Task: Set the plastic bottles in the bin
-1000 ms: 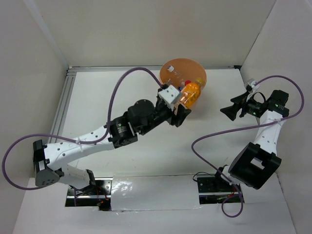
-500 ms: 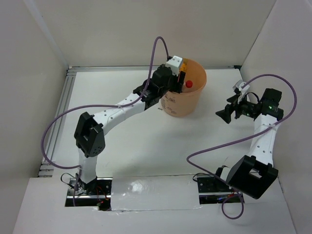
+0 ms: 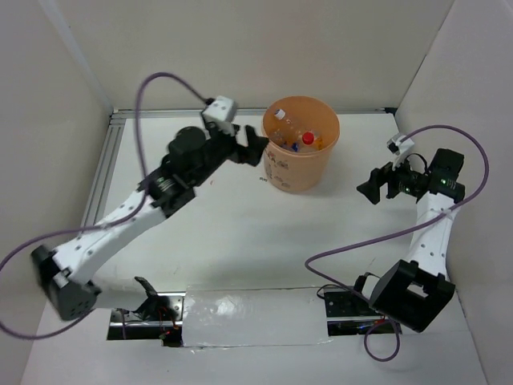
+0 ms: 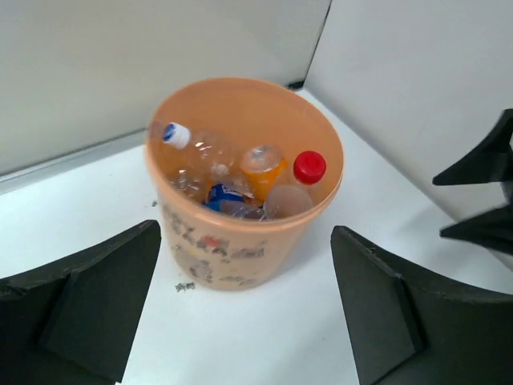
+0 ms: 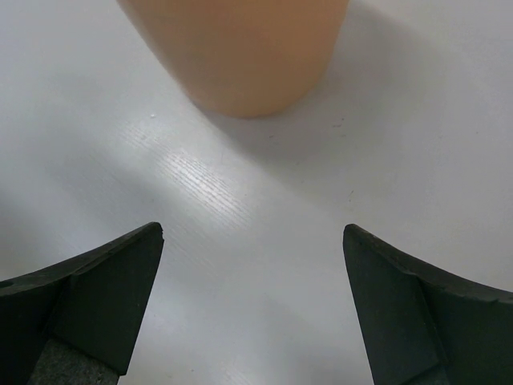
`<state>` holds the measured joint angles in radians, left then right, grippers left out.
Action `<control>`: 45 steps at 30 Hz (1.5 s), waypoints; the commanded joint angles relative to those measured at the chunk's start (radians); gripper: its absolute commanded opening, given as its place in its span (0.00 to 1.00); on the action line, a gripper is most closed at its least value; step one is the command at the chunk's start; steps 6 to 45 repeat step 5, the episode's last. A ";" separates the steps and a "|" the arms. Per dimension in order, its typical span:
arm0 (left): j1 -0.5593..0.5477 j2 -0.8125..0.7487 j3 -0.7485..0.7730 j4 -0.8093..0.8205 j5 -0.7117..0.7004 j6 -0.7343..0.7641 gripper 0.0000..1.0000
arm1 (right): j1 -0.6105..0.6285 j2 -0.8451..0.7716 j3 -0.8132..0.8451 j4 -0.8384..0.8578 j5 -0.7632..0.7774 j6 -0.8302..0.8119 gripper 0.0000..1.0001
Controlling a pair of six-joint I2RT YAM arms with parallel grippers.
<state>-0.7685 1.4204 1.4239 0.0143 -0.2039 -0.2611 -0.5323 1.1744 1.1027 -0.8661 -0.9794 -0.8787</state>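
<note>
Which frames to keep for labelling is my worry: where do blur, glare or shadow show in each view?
Top external: even light, sharp, glare only on the shiny tape at the near edge. Left wrist: bin and bottles crisp, left pincer's fingers dark and soft. Right wrist: a bright sheen on the table, soft shadow beside the bin.
</note>
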 commanded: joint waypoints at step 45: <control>0.256 -0.428 -0.553 -0.005 0.222 -0.128 1.00 | -0.026 -0.055 -0.052 0.159 0.048 0.293 1.00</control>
